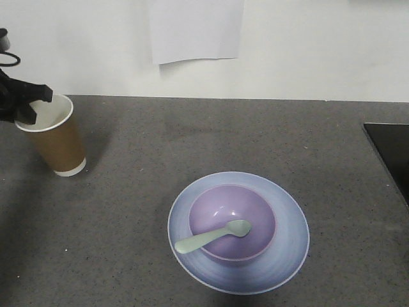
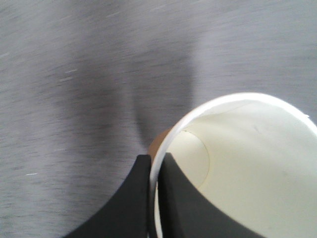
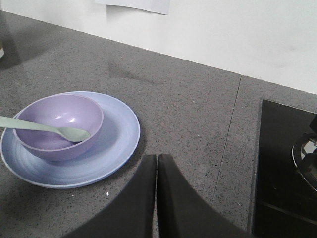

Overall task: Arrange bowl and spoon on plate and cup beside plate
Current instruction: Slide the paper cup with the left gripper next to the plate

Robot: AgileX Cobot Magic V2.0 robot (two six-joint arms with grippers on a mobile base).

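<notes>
While the right end effector point(image 3: 156, 198) sits pressed together, the left end effector point(image 2: 154, 198) pinches the cup point(image 1: 54, 137) — by its rim.

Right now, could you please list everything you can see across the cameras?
plate: one, periwinkle blue, centre of the counter.
bowl: one, lavender, on the plate.
spoon: one, mint green, scoop in the bowl, handle over its rim.
cup: one, brown paper with white inside, far left, tilted.
counter: one, speckled grey.
paper sheet: one, white, on the wall.
black panel: one, right edge.
left gripper: black, pinching the cup's rim.
right gripper: black, shut, holding nothing, right of the plate.
</notes>
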